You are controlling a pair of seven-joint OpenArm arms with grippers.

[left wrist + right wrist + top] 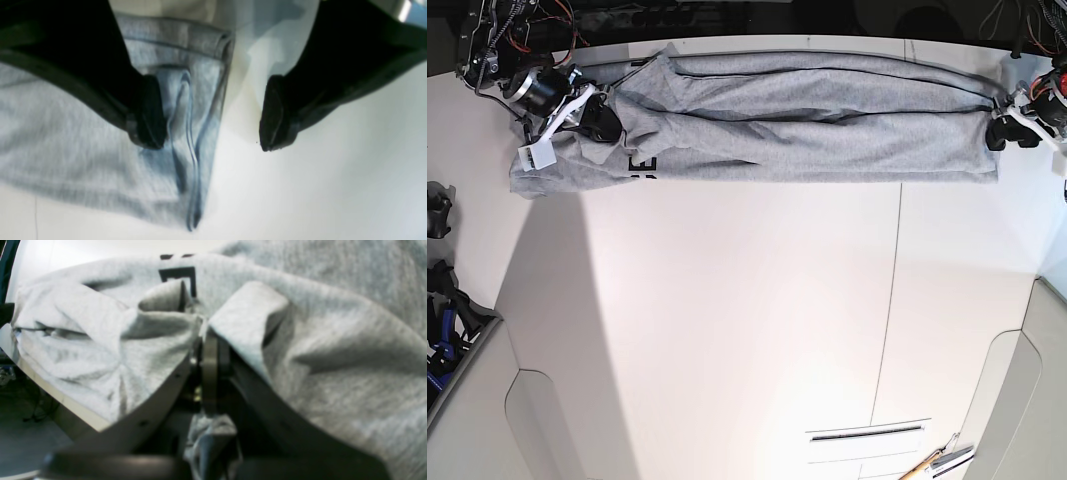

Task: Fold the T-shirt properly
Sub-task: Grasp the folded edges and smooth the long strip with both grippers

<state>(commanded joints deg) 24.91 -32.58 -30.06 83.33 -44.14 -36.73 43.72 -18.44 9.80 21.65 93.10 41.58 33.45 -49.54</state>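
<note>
White table [747, 300] underlies the work; the shirt [807, 150] lies along its far edge as a long, narrow, rumpled strip. At the base view's left, the right gripper [215, 373] is clenched on a bunched fold of the shirt, near black lettering [178, 273]. Risk: a pull from this pinch may drag several layers together, since the cloth is gathered, and set the creases deeper. Part of the shirt's left end lies near the table edge; a shift outward could let it slip over. At the right, the left gripper [213, 111] stands spread at the strip's end, one finger over cloth, the other beyond it. Closing too high could catch only the top layer. Hidden: the collar, most of the lettering, and the right fingertips, buried in fabric.
</note>
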